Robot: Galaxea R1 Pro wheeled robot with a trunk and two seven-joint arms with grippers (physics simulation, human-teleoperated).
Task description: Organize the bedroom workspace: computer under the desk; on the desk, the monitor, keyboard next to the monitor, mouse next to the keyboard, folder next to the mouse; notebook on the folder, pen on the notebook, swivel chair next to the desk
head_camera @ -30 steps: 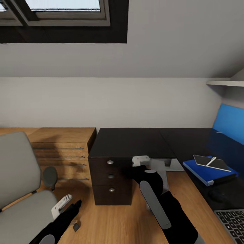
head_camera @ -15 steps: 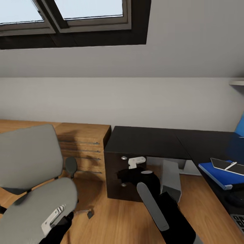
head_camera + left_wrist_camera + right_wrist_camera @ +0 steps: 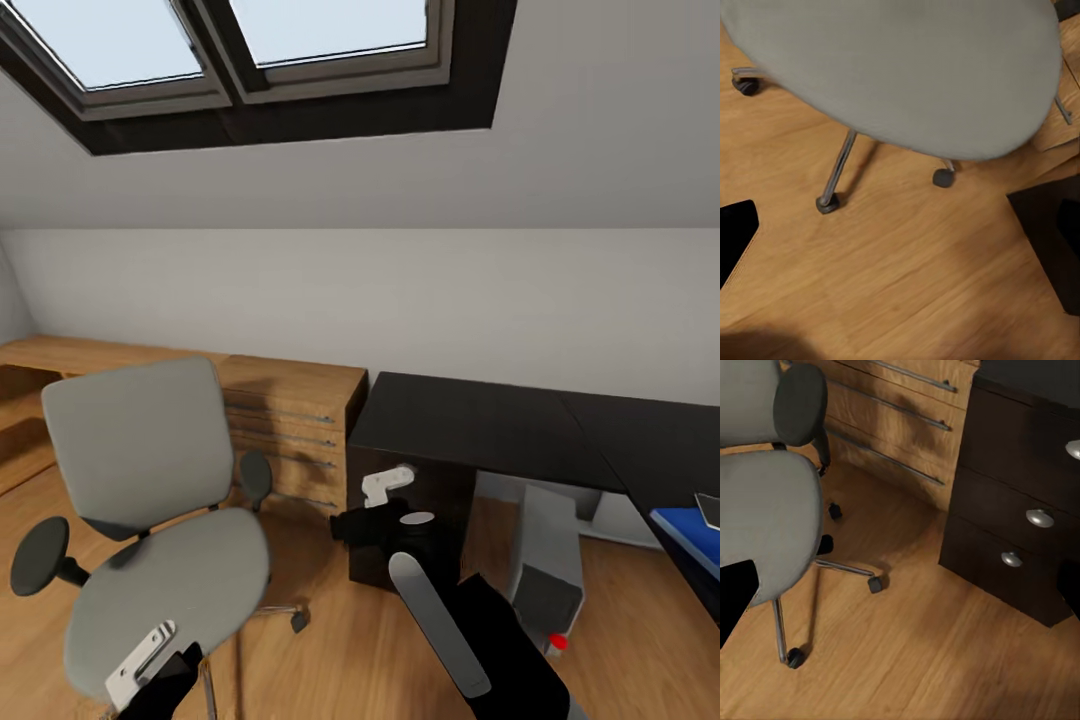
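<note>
Grey chair [image 3: 761, 525] on castors over wood floor [image 3: 922, 660]; dark drawers [image 3: 1020, 517] with round knobs beside wooden drawers [image 3: 892, 416].

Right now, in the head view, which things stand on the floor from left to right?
Swivel chair → wooden drawer unit → dark desk drawers → grey computer tower under the desk.
</note>
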